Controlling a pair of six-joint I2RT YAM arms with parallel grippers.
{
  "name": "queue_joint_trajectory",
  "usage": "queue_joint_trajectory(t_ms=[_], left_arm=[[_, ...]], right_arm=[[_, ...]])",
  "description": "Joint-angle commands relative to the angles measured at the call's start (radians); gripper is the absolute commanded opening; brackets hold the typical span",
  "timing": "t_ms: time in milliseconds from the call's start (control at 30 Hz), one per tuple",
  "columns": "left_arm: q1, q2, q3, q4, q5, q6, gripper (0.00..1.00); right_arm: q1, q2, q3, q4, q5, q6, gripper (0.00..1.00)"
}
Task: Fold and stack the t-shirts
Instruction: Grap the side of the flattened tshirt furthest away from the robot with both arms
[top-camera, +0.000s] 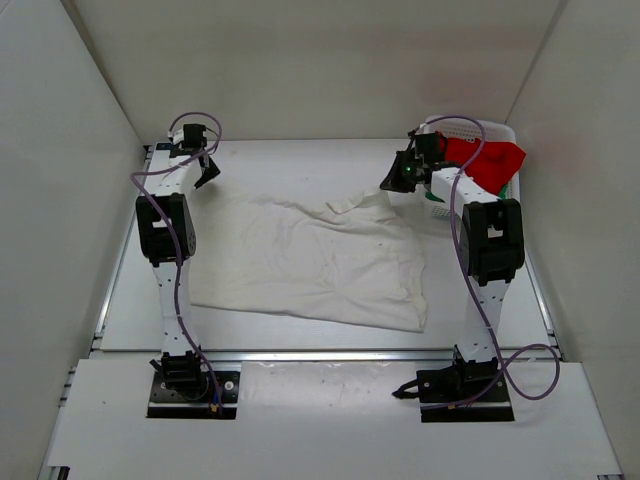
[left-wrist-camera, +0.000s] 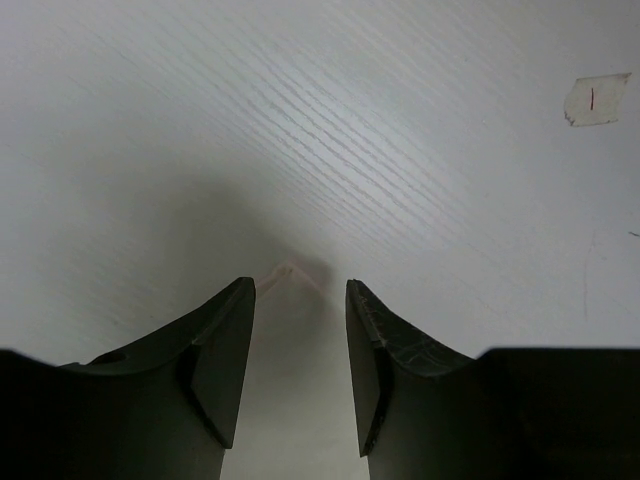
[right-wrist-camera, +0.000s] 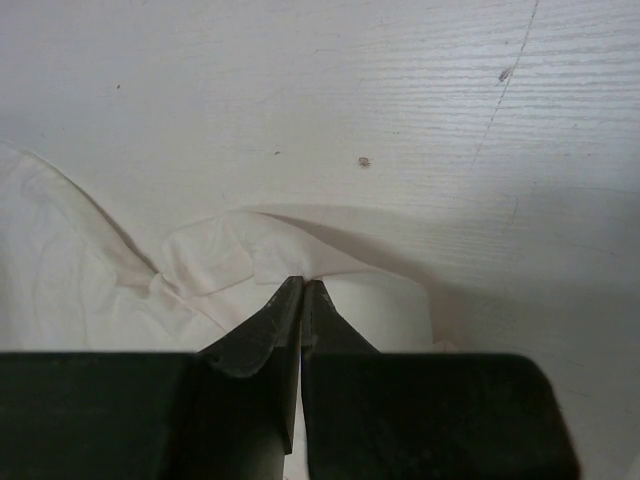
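Note:
An off-white t-shirt (top-camera: 310, 262) lies spread flat in the middle of the table. My right gripper (top-camera: 393, 181) is shut on its far right edge; in the right wrist view the jaws (right-wrist-camera: 302, 285) pinch a raised fold of the off-white t-shirt (right-wrist-camera: 90, 290). My left gripper (top-camera: 206, 173) hovers at the shirt's far left corner, open. In the left wrist view a pointed cloth corner (left-wrist-camera: 286, 270) shows in the gap of that gripper (left-wrist-camera: 300, 290), touched by neither finger. A red t-shirt (top-camera: 487, 160) lies bunched in the basket, with a sliver of green t-shirt (top-camera: 511, 189) beside it.
A white perforated basket (top-camera: 470, 127) stands at the far right corner, right behind my right wrist. White walls close in the table on the left, back and right. A small piece of tape (left-wrist-camera: 597, 98) is stuck to the tabletop near my left gripper.

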Motion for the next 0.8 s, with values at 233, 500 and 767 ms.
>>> queue_joint_trajectory(t_ms=[233, 500, 767], left_arm=[[-0.029, 0.012, 0.067, -0.026, -0.045, 0.135, 0.45], [0.002, 0.087, 0.081, -0.080, -0.019, 0.165, 0.47], [0.019, 0.107, 0.122, -0.095, 0.012, 0.162, 0.49]], right_arm=[[-0.020, -0.045, -0.022, 0.046, -0.036, -0.004, 0.00], [-0.034, -0.071, -0.014, 0.058, -0.062, -0.004, 0.00], [-0.015, -0.056, -0.031, 0.076, -0.088, -0.006, 0.00]])
